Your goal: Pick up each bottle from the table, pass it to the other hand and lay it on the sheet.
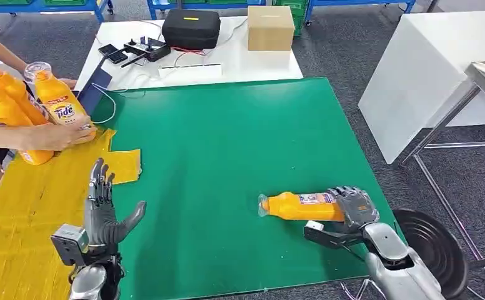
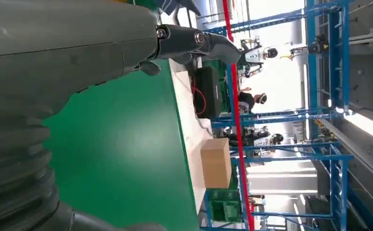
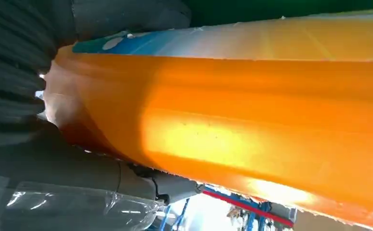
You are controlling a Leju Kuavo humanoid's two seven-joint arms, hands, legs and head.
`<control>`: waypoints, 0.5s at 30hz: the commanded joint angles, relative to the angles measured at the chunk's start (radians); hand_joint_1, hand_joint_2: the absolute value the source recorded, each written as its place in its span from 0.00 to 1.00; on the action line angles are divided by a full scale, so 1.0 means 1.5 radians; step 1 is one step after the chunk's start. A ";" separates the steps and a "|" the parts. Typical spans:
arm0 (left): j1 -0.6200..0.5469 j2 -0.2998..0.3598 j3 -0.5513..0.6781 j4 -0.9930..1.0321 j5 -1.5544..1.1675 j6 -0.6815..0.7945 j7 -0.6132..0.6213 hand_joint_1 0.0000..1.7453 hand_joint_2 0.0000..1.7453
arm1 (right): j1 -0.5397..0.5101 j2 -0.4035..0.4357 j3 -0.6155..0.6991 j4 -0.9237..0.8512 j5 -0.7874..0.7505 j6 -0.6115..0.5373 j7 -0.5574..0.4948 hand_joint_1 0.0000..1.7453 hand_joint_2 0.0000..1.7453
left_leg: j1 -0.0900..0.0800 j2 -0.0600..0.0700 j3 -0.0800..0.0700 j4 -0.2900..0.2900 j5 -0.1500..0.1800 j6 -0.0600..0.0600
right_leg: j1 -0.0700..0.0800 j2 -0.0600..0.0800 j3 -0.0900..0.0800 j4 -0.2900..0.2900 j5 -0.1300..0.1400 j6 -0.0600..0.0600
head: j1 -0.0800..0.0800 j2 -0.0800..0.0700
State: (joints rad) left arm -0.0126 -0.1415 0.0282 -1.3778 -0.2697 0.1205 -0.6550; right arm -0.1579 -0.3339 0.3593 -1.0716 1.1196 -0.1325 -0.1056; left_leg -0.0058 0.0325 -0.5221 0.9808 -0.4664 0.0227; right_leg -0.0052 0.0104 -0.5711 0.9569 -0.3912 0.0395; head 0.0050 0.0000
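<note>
Fingers [image 1: 352,201] of the right hand [image 1: 355,207] are wrapping over the base end of an orange bottle [image 1: 299,207], which is held on its side above the green table [image 1: 240,144], cap pointing toward the robot's left. In the right wrist view the bottle's orange body [image 3: 252,125] is taking up nearly everything, so the fingers' grip there is hard to make out.

Going down in size: the green table is sitting in the middle, and the yellow sheet [image 1: 27,206] is lying along its left side (its near edge is cut off by the frame). A white table [image 1: 227,59] behind is carrying a black case [image 1: 191,28], a cardboard box [image 1: 270,28] and some cables.

The left hand [image 1: 102,209] is hovering upright over the sheet's edge, fingers spread and holding nothing.

At the far left a person's hand [image 1: 52,135] is steadying a cluster of upright orange bottles [image 1: 21,103] at the sheet's far corner; how many are standing there is unclear, since they are overlapping.
</note>
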 commanded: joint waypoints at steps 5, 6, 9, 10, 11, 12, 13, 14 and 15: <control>-0.005 -0.033 -0.096 -0.019 -0.046 0.062 0.046 0.00 1.00 | 0.117 0.101 -0.132 -0.177 -0.060 -0.139 -0.070 1.00 1.00 | 0.001 -0.007 -0.005 0.001 0.000 -0.002 | 0.001 -0.006 -0.004 0.001 -0.002 -0.001 | -0.001 0.000; -0.005 -0.032 -0.103 -0.018 -0.043 0.071 0.049 0.00 1.00 | 0.118 0.113 -0.143 -0.184 -0.074 -0.143 -0.084 1.00 1.00 | 0.000 -0.007 -0.006 0.001 0.000 -0.001 | 0.001 -0.007 -0.005 0.001 -0.001 0.000 | -0.001 0.000; -0.005 -0.027 -0.104 -0.016 -0.041 0.074 0.049 0.00 1.00 | 0.112 0.122 -0.141 -0.182 -0.072 -0.142 -0.080 1.00 1.00 | 0.001 -0.009 -0.009 0.001 0.001 -0.001 | 0.001 -0.010 -0.007 0.001 -0.001 0.000 | 0.000 0.000; -0.005 -0.027 -0.104 -0.016 -0.041 0.074 0.049 0.00 1.00 | 0.112 0.122 -0.141 -0.182 -0.072 -0.142 -0.080 1.00 1.00 | 0.000 -0.009 -0.009 0.000 0.001 0.000 | 0.000 -0.009 -0.007 0.001 -0.001 0.000 | -0.001 0.000; -0.005 -0.025 -0.104 -0.016 -0.038 0.075 0.049 0.00 1.00 | 0.109 0.128 -0.145 -0.177 -0.077 -0.150 -0.088 1.00 1.00 | 0.000 -0.008 -0.010 0.000 0.002 0.000 | 0.000 -0.009 -0.008 0.001 -0.001 0.000 | 0.000 0.000; -0.005 -0.024 -0.105 -0.015 -0.036 0.077 0.049 0.00 1.00 | 0.104 0.143 -0.154 -0.178 -0.091 -0.163 -0.099 1.00 1.00 | 0.000 -0.009 -0.009 0.000 0.001 -0.001 | 0.000 -0.009 -0.007 0.001 -0.001 0.000 | -0.001 0.000; -0.006 -0.025 -0.107 -0.014 -0.035 0.077 0.050 0.00 1.00 | 0.093 0.159 -0.159 -0.178 -0.113 -0.169 -0.108 1.00 1.00 | 0.001 -0.009 -0.009 0.000 0.001 -0.001 | 0.000 -0.009 -0.007 0.001 -0.001 0.000 | 0.000 0.000; -0.007 -0.025 -0.111 -0.011 -0.035 0.077 0.049 0.00 1.00 | 0.086 0.178 -0.166 -0.183 -0.145 -0.178 -0.120 1.00 1.00 | 0.000 -0.009 -0.011 0.000 0.002 0.000 | 0.000 -0.009 -0.009 0.001 0.000 0.000 | 0.000 0.000; -0.009 -0.026 -0.115 -0.010 -0.035 0.077 0.050 0.00 1.00 | 0.079 0.193 -0.170 -0.189 -0.166 -0.181 -0.125 1.00 1.00 | 0.000 -0.009 -0.011 0.001 0.001 -0.001 | 0.000 -0.008 -0.009 0.001 -0.001 -0.001 | 0.000 0.000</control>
State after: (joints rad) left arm -0.0020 -0.1873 -0.0950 -1.4164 -0.3323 0.2365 -0.5882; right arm 0.0098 -0.1888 0.1949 -1.3173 1.0006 -0.3540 -0.2404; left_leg -0.0065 0.0194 -0.5401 0.9812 -0.4633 0.0234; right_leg -0.0058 -0.0037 -0.5858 0.9581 -0.3915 0.0397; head 0.0046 0.0000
